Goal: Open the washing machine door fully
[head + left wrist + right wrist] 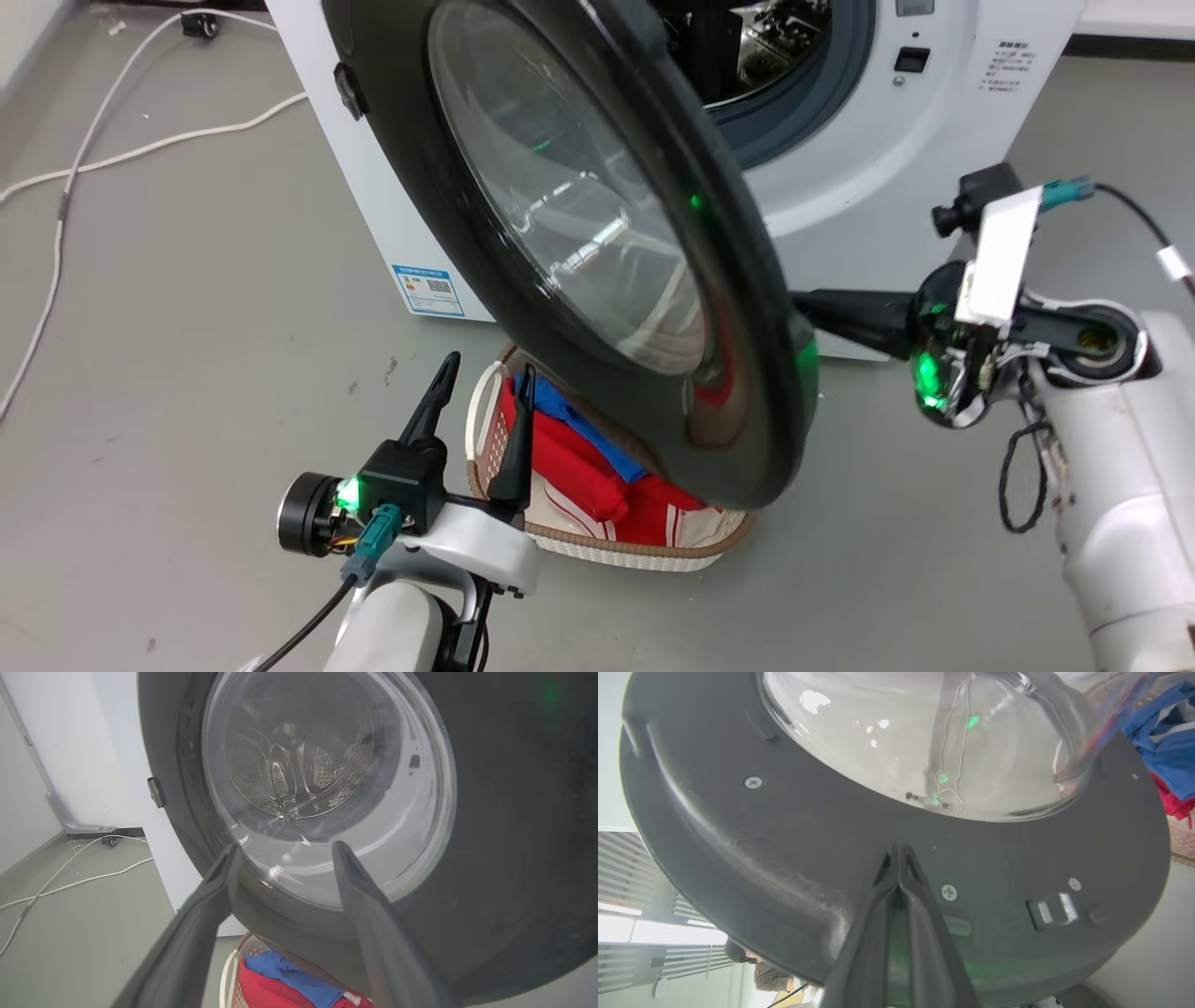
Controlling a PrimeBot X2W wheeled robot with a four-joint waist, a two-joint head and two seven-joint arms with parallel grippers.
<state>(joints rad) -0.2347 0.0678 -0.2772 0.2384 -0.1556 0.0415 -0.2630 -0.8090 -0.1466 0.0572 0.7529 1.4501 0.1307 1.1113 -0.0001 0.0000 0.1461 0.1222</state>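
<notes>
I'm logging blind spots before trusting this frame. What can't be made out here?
1. Right wrist view: whether the shut right gripper touches the washing machine door; there is no depth cue.
2. Head view: the door hides that gripper's tips and much of the laundry basket.
3. Head view: print on the washing machine is too small to read.

Washing machine door (579, 233) stands wide ajar mid-frame, washing machine (840, 168) behind at 1 o'clock. Right gripper (810, 308) at 3 o'clock, tips at the door's rim. Left gripper (492, 364) at 7, fingers spread, right by the laundry basket (653, 555).
</notes>
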